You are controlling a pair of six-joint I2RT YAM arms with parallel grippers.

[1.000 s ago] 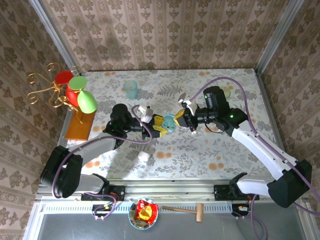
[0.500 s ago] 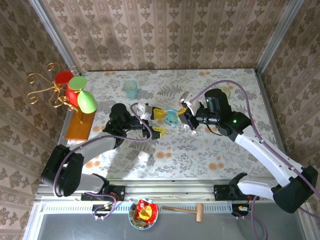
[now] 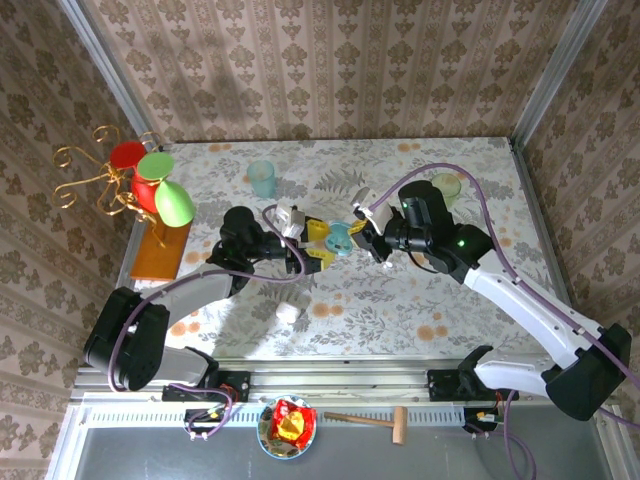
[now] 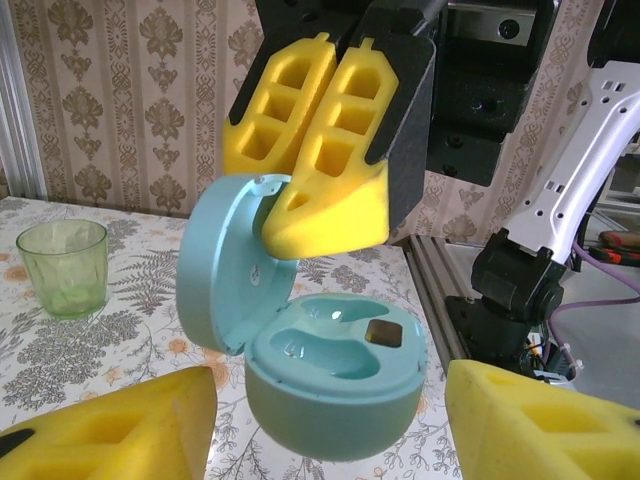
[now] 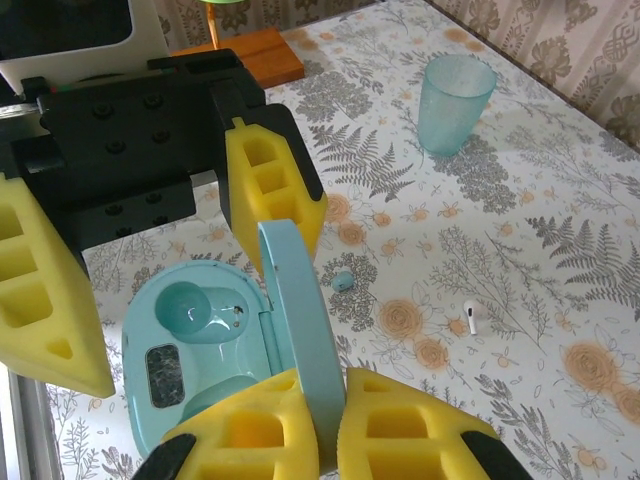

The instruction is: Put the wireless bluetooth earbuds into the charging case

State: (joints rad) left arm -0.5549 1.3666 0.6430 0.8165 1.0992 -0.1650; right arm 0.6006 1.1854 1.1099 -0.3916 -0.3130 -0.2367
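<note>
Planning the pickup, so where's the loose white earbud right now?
In the right wrist view the earbud lies on the table, right of the open charging case and apart from it.

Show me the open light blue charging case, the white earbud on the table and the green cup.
Light blue round charging case [image 4: 330, 410], left wrist view, base's front wall.
Small white earbud [image 5: 470, 318], right wrist view, its body.
Green translucent cup [image 4: 62, 270], left wrist view, side wall.
</note>
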